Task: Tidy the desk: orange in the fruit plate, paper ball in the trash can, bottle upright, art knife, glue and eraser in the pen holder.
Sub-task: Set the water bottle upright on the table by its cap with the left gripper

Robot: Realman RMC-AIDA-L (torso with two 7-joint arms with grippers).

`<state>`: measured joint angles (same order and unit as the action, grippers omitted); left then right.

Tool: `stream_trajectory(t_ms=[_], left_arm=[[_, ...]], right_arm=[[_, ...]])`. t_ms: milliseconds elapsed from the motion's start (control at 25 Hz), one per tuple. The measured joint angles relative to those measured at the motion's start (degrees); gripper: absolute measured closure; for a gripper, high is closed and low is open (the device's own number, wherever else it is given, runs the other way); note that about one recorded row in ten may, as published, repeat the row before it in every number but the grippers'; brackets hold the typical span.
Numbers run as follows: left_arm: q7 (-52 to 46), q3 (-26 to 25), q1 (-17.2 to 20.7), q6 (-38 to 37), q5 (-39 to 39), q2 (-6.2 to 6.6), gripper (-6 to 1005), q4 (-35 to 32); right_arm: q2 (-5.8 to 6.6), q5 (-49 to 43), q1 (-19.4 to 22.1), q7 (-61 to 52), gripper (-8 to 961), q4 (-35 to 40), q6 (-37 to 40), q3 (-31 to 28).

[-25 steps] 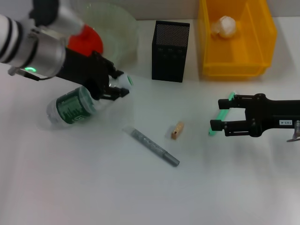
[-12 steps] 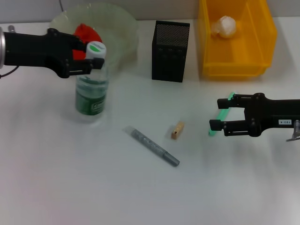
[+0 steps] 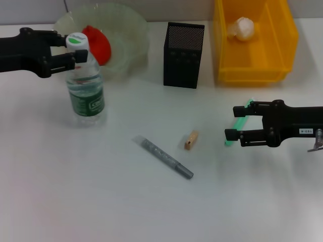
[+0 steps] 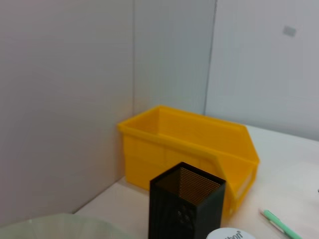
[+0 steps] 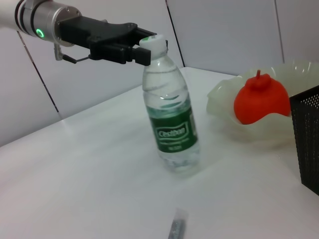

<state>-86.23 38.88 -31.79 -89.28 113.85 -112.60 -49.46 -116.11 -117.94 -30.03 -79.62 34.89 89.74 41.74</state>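
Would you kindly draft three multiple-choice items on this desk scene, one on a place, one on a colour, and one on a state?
1. Where is the paper ball?
A. In the yellow trash can
B. In the pen holder
C. On the desk beside the eraser

2. What colour is the bottle label?
A. Blue
B. Green
C. Red

3. How does the bottle stand?
A. Lying on its side
B. Upside down
C. Upright, with the left gripper at its cap

Answers:
1 A, the white ball lies inside the yellow bin.
2 B, the band around the bottle's middle is green.
3 C, it stands on its base with the cap on top.
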Motion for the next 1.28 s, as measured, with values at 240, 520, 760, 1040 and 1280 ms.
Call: stream_trajectory(t_ms=[240, 520, 760, 1040, 1280], left_arm=[[2.34, -4.04, 0.57, 0.34, -0.3, 0.44, 547, 2.73], [3.9, -6.54, 1.74, 3.11, -0.4, 0.52, 533, 3.39], [5.83, -9.49, 1.94, 7.38, -0.46, -0.36, 522, 5.33], [6.03, -10.17, 1.74, 10.15, -1.1, -0.26, 509, 7.48], [6.16, -9.82, 1.85, 10.93, -1.86, -0.45, 497, 7.67]], right_arm=[[0.0, 0.0, -0.03, 0.04, 182, 0.0, 0.0, 0.01], [-0.16, 0.0, 0.11, 0.07, 182, 0.0, 0.0, 0.0], [-0.26, -0.01, 0.01, 0.08, 182, 0.0, 0.0, 0.0], [-0.26, -0.01, -0.03, 0.08, 183, 0.0, 0.0, -0.19], [-0.26, -0.01, -0.05, 0.08, 183, 0.0, 0.0, -0.36]])
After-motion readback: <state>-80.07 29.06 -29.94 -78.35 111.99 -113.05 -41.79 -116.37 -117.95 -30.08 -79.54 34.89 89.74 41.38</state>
